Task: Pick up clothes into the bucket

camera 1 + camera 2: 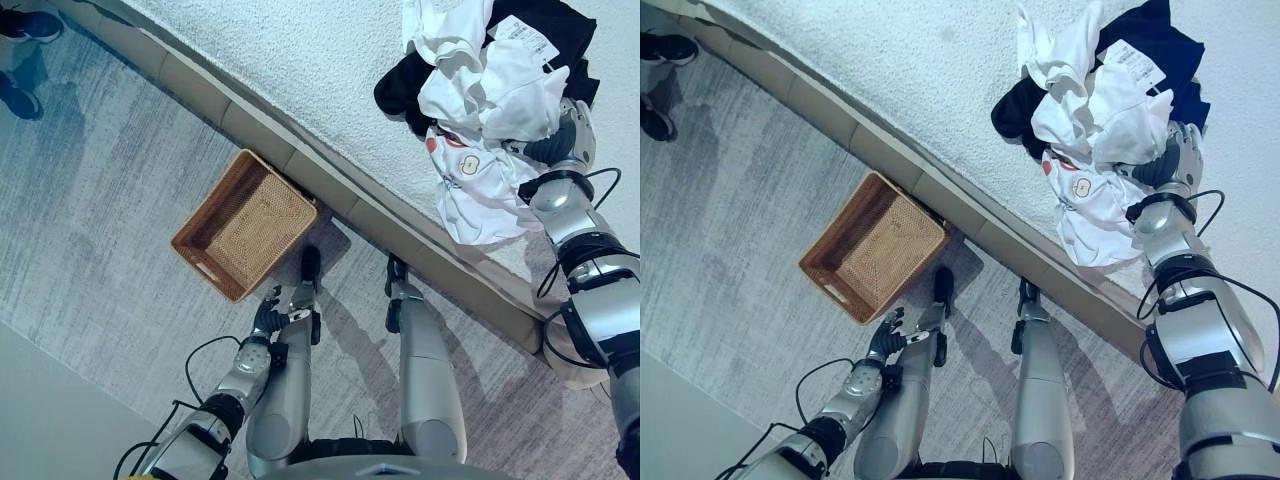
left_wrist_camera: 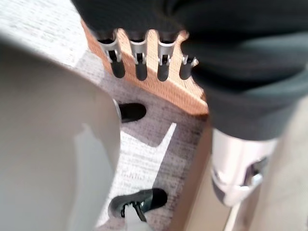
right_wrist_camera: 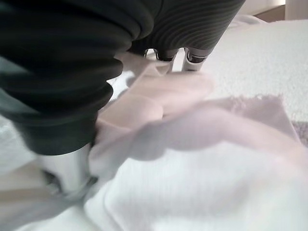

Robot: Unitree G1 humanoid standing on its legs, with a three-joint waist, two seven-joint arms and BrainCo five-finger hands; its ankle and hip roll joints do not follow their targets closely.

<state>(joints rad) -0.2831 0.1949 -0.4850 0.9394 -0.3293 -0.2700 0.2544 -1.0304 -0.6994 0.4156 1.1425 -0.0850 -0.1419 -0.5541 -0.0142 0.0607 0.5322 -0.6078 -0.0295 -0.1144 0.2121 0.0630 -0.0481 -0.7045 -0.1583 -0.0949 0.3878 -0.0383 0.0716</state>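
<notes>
Low beside the floor, the left hand (image 1: 268,318) hangs with fingers (image 2: 139,65) straight and relaxed, holding nothing, near the wicker basket (image 1: 243,224) that sits by the bed (image 1: 300,60) edge. Up on the bed, the right hand (image 1: 1170,160) sits in a heap of white and dark clothes (image 1: 1095,120). Its wrist view has white cloth (image 3: 192,183) draped over its fingers, so I cannot tell whether they grip.

Bright, even indoor light, soft shadows on the grey floor (image 1: 90,230), both wrist views blurred close up, white clothes (image 3: 202,183) out of focus
</notes>
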